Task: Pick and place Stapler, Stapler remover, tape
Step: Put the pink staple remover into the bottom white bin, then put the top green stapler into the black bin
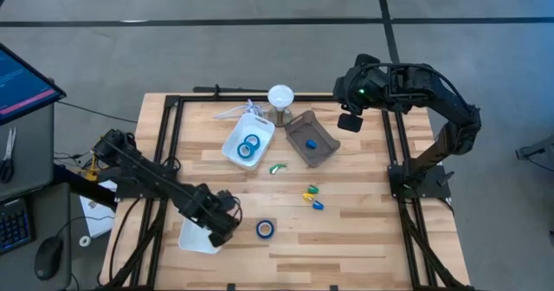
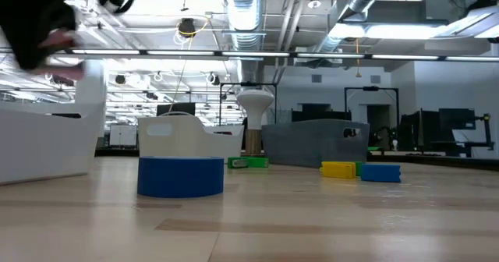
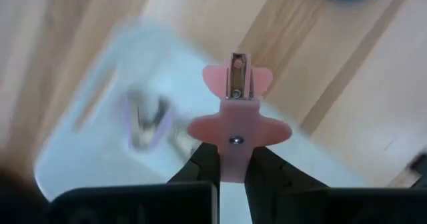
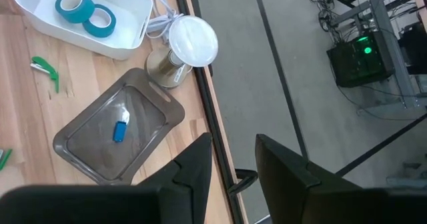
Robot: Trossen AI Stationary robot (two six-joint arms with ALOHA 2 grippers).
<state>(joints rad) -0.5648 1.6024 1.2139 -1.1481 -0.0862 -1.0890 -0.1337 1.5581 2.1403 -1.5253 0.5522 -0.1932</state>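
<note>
Pincer work on the left: the left pincer (image 3: 230, 167) is pinching a pink staple remover (image 3: 235, 121), held over a white bin (image 1: 197, 236) at the near edge of the tabletop (image 1: 363, 230). A lavender staple remover (image 3: 148, 119) already lies inside that bin. Just beside it on the wood sits a blue tape roll (image 1: 265, 229). Two more tape rolls (image 4: 85, 12) rest in the far white bin (image 4: 127, 24). Off at the far right corner, the right pincer (image 4: 233, 161) hangs spread and empty above the tabletop's edge, near a grey tray (image 4: 87, 154) holding a small blue stapler (image 4: 120, 131).
</note>
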